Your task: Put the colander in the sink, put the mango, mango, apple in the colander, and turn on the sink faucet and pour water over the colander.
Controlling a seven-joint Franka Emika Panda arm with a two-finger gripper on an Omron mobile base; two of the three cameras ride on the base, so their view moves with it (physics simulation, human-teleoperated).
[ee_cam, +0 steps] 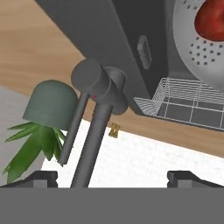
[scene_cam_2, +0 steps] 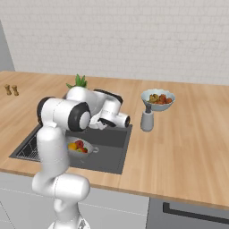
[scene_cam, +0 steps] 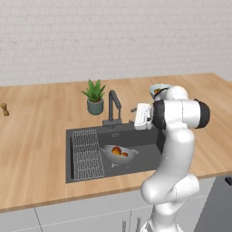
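Gripper (ee_cam: 112,177) jaws spread wide, empty, beside sink faucet (scene_cam: 113,107); fingertips mostly cut off in hand view. Arm hides part of colander (scene_cam: 119,155); apple (ee_cam: 212,19) cropped.

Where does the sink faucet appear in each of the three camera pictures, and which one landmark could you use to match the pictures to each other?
Left base view: the sink faucet stands just above centre, behind the sink, right of the potted plant.
Right base view: cannot be made out; the arm covers the sink's back edge.
Hand view: the faucet fills the left centre, seen rolled.
Shared landmark: the colander holding fruit.
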